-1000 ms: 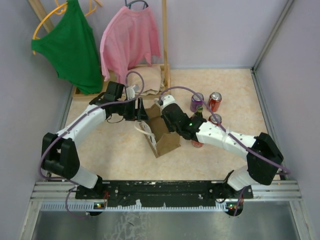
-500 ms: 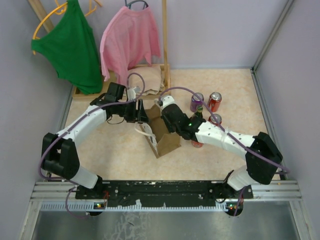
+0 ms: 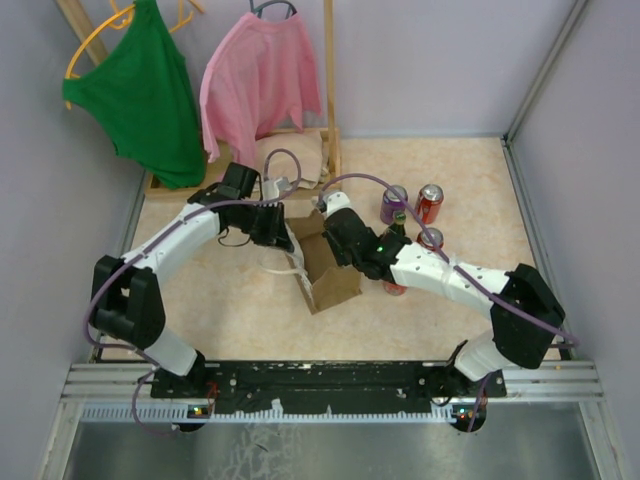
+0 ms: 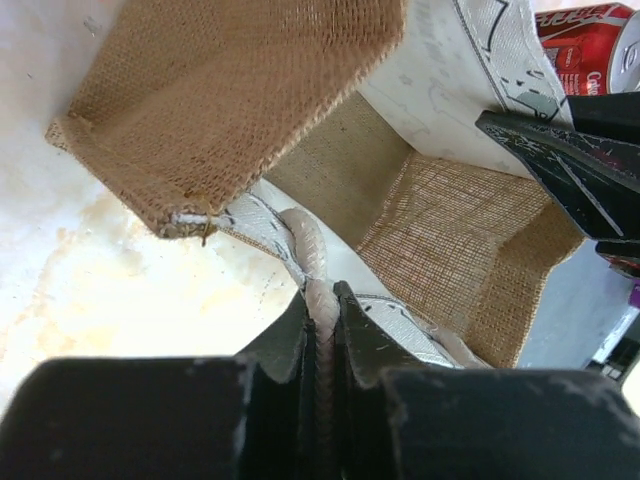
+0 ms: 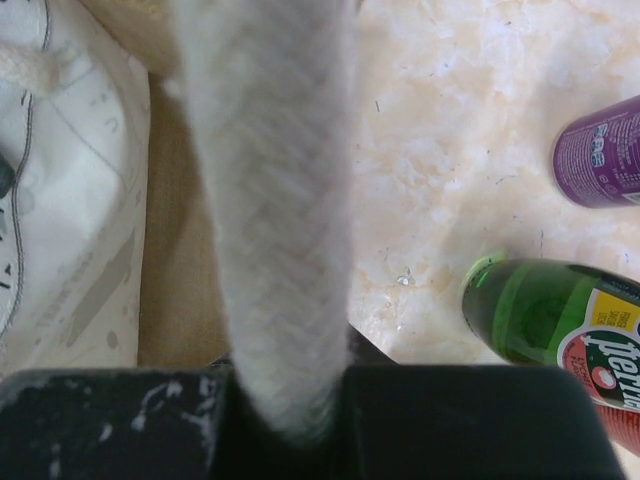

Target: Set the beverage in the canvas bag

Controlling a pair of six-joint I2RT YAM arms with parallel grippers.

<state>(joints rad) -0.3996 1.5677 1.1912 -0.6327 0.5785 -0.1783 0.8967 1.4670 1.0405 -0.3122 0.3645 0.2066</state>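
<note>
The tan canvas bag (image 3: 328, 268) stands open at mid-table, its woven inside (image 4: 440, 245) and one outer wall showing in the left wrist view. My left gripper (image 3: 284, 228) (image 4: 322, 296) is shut on one white cord handle (image 4: 305, 245) at the bag's left rim. On the far right rim my right gripper (image 3: 336, 226) (image 5: 285, 385) is shut on the other cord handle (image 5: 272, 200). The beverages stand right of the bag: a green bottle (image 3: 398, 226) (image 5: 560, 320), a purple can (image 3: 393, 203) (image 5: 600, 155) and a red can (image 3: 430, 203) (image 4: 590, 45).
Two more cans (image 3: 430, 238) (image 3: 393, 287) stand close beside my right forearm. A folded beige cloth (image 3: 295, 160) lies at the foot of a wooden rack (image 3: 330, 90) hung with a green top and a pink top. Walls close in the table on three sides.
My left gripper has closed on the bag's left cord handle, and that arm has shifted slightly toward the bag. The right arm has barely moved.
</note>
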